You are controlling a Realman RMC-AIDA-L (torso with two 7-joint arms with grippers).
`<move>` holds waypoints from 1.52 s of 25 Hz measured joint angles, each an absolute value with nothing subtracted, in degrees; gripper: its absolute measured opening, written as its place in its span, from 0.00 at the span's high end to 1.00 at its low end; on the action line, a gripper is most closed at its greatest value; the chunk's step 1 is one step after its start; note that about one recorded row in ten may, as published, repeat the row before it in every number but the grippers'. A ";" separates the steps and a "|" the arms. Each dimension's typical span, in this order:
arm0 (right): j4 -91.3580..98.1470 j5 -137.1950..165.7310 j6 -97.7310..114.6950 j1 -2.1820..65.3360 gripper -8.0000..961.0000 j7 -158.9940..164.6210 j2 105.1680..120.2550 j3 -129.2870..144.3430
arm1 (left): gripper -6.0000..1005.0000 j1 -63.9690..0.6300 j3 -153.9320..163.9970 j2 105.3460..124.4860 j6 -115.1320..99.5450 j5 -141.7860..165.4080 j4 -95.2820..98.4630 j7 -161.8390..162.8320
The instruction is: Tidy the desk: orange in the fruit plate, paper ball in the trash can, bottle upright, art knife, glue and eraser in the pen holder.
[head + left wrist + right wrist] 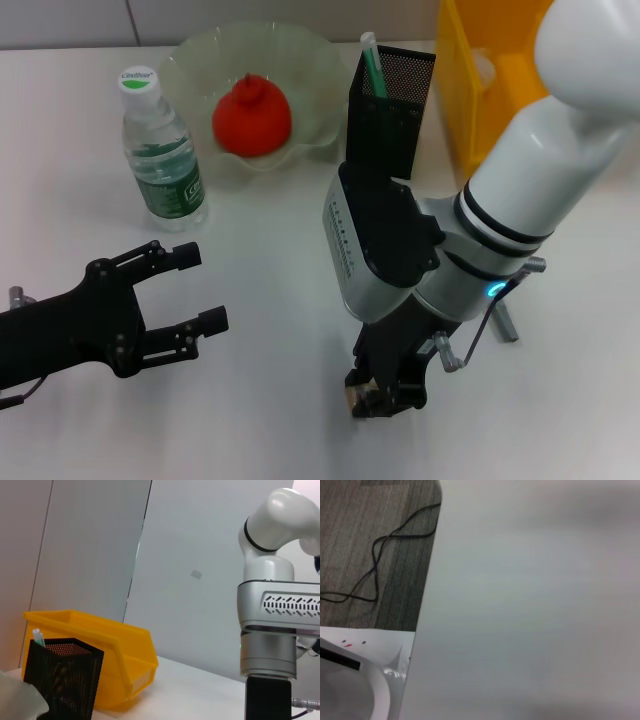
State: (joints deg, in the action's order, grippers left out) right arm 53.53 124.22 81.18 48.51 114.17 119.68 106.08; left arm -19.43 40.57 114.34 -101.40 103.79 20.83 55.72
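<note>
White desk (60,120), two arms low over its near side.
Left claw (205,288) hovers with fingers spread wide and empty; beyond it the bottle (162,155) stands upright, then the orange (252,118) sits in the fruit plate (200,60). Right claw (385,392) points down at the desk, clamped on a small tan eraser (352,396); beyond it stand the pen holder (392,110) and the trash can (480,90).

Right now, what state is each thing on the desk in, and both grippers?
orange: resting in the fruit plate.
bottle: upright, capped.
pen holder: upright, a green-tipped stick inside.
trash can: upright beside the pen holder.
eraser: tan corner showing at the right gripper, low at the desk.
left gripper: open, empty.
</note>
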 joint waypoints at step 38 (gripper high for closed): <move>51.83 139.16 67.39 52.61 0.61 131.38 117.85 57.35 | 0.16 -20.31 40.43 114.92 -102.00 103.80 20.83 55.81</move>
